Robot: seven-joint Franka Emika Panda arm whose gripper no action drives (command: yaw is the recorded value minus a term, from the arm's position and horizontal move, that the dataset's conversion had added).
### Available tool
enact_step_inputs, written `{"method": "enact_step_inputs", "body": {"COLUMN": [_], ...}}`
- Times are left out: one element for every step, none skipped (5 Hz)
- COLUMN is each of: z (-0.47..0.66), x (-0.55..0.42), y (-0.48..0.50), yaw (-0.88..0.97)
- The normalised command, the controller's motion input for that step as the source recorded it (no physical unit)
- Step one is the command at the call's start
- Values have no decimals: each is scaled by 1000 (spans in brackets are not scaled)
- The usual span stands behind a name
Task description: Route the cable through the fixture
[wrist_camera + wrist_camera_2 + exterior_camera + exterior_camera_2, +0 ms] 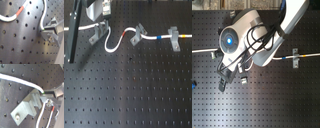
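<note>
Cable (111, 44) already sat in the mid (139, 34) and right clips (174, 39). Gripper (47, 93) was pinching it at the left clip (97, 33); that seating looked unfinished.

I work in a lab: a black perforated optical breadboard (129, 90) with a regular hole grid carries bolted grey metal clip fixtures (174, 39).

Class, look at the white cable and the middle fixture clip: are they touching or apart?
Touching. In the first exterior view, the white cable runs straight through the middle fixture clip and comes out on its other side, with no gap visible.
</note>
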Motion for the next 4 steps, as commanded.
{"method": "enact_step_inputs", "body": {"z": [-527,-449,-392,-256], "x": [6,-71,-35,-73], "y": [-168,-108,-57,52], "yaw": [0,134,289,337]}}
